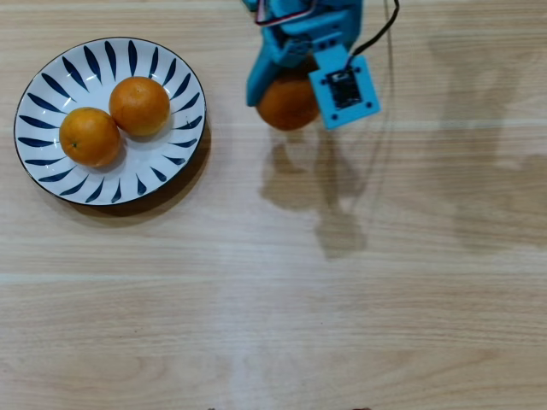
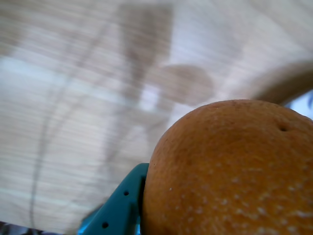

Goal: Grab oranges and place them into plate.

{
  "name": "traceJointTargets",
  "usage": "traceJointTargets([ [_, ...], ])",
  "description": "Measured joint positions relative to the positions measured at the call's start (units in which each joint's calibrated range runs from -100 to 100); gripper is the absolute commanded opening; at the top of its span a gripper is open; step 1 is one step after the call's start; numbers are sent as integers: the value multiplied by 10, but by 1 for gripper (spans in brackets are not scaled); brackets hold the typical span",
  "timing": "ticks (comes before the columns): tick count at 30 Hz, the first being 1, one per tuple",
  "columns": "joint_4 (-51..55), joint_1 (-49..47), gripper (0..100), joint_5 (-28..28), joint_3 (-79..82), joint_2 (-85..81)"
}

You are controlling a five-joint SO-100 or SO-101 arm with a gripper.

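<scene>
- In the overhead view, a round white shallow plate with dark blue petal-shaped strokes around its rim [image 1: 51, 175] sits on the pale wood-grain counter [image 1: 273, 299] at the upper left.
- Two round orange fruits with dimpled skin lie inside the plate, touching each other: one toward the plate's upper middle [image 1: 139, 106], the other to its lower left [image 1: 90, 136].
- A third round orange fruit [image 1: 286, 107] is well apart from the plate, to its right near the top edge of the overhead view, partly covered by the teal plastic hand [image 1: 289, 90] of the arm.
- The hand is closed around this third orange; in the wrist view a teal finger [image 2: 120, 205] presses against the fruit's left side, and the orange [image 2: 230, 171] fills the lower right of that picture.
- Being round, the held orange has no clear long axis; a small dark dimple on its skin [image 2: 282, 129] shows toward the upper right in the wrist view.
- A square teal camera housing with a dark board [image 1: 345, 86] sits on the arm just right of the held orange, with a black cable [image 1: 380, 32] running up from it.
- The counter's planks run left to right in the overhead view, and soft grey shadows [image 1: 329, 196] fall on it below the arm.
- The wrist view is blurred; the counter there [image 2: 73, 98] shows streaked grain and shadow bands.
</scene>
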Motion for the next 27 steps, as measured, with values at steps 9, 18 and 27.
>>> traceJointTargets([
  [9,-3,271,30,139,0,-7],
  [18,-70,462,30,211,-1,60],
  [27,-95,488,39,220,0,139],
])
